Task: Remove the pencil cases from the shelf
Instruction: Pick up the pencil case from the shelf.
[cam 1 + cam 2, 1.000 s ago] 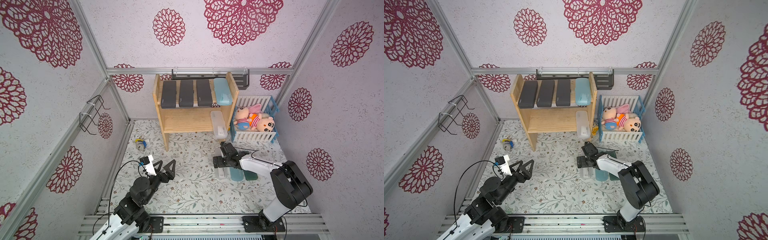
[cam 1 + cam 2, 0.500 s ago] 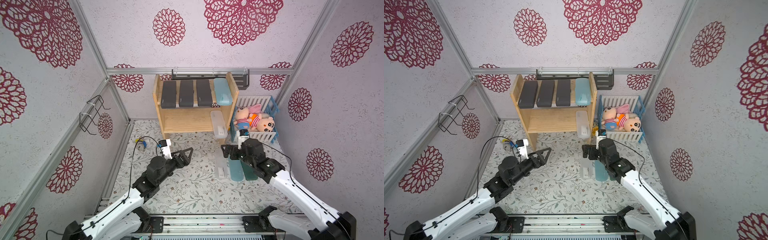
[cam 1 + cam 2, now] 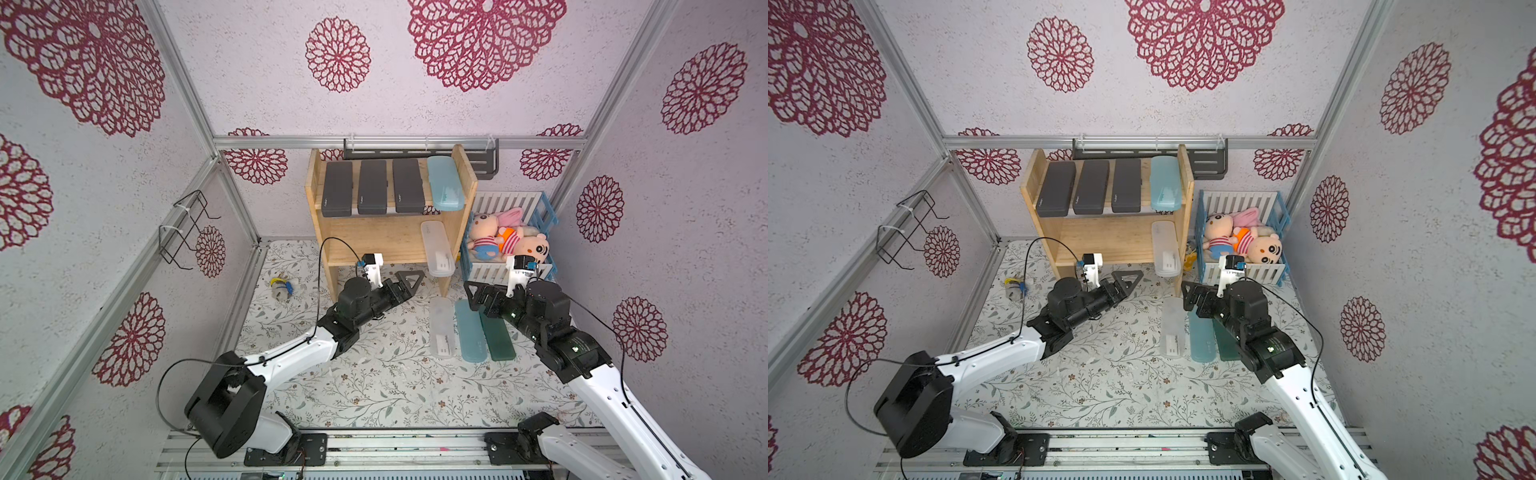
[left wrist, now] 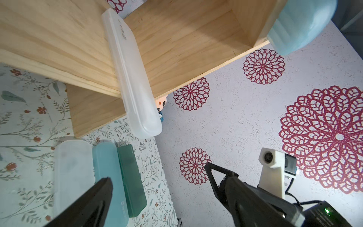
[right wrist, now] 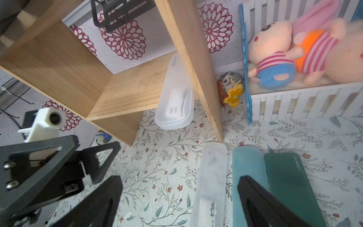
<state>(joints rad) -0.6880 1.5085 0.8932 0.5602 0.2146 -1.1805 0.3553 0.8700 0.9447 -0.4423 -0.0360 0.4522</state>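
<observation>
Flowered cloth covers the surface [image 3: 374, 374], walled in by pale panels printed with red rosettes. At its far edge stands the shelf [image 3: 374, 243], and in the far right corner a white-and-blue crate [image 3: 486, 272] of plush dolls [image 3: 509, 239].

Five pencil cases [image 3: 1091, 193] are on the shelf. Three dark grey cases [image 3: 372, 187] sit side by side on the top tier. A light blue case [image 3: 445, 183] lies at that tier's right end (its front end juts past the board). A frosted clear case [image 3: 436, 248] lies on the lower tier against the right side panel, overhanging the front.

Three more lie flat on the surface, close beside one another, before the shelf's right leg and toward the right edge: a second frosted case [image 3: 441, 326], a second light blue case [image 3: 469, 330] and a dark green case [image 3: 496, 336].

The left pincer [image 4: 157, 186] is spread wide and empty, hanging in front of the lower tier and pointed toward the overhanging frosted case. The right pincer [image 5: 176, 188] is likewise spread and holds nothing. It hovers above the far ends of the three on the surface.

A small blue-and-yellow object [image 3: 281, 287] lies near the left edge; what it is I cannot tell.
</observation>
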